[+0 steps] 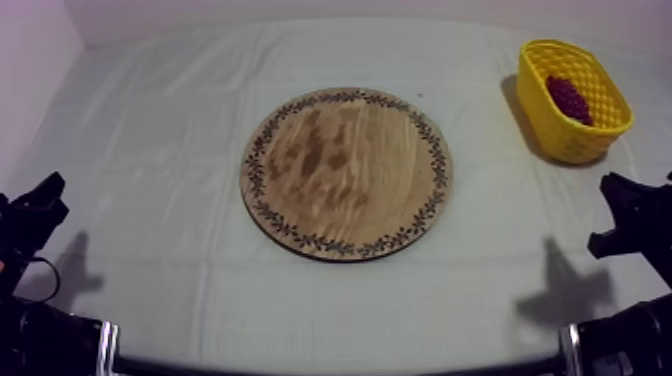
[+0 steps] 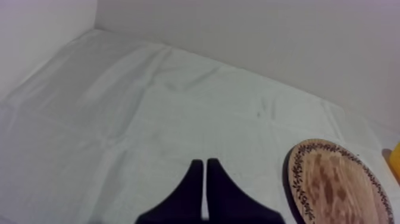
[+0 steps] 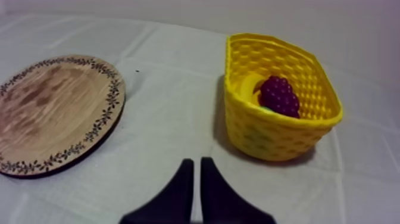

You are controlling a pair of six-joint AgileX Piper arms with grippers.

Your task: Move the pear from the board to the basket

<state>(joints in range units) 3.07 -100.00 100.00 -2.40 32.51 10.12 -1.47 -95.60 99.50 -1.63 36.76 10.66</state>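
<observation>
Top view: we see the round wooden board with a patterned rim (image 1: 346, 172) lying flat at the centre of the tabletop (image 1: 150, 150) under its grey-white cloth. The yellow basket (image 1: 560, 140) stands at the far right, well apart from the board. A dark purple bunch of grapes (image 1: 568, 98) lies inside it. The left gripper (image 1: 50, 195) sits low at the near left edge and the right gripper (image 1: 612, 212) sits low at the near right edge. Both are well apart from the board and the basket.

Left wrist view: the two black fingers (image 2: 193, 182) of the left gripper lie together as a narrow wedge, with nothing between them. They are over bare cloth, with the rim of the board off to their right.

Right wrist view: the fingers (image 3: 184, 179) of the right gripper are likewise pressed together on nothing, over the cloth between the board and the basket. The grapes rest against the inner wall of the basket. A small pale green patch (image 3: 265, 109) shows just beneath them. We cannot tell whether it is the pear.
</observation>
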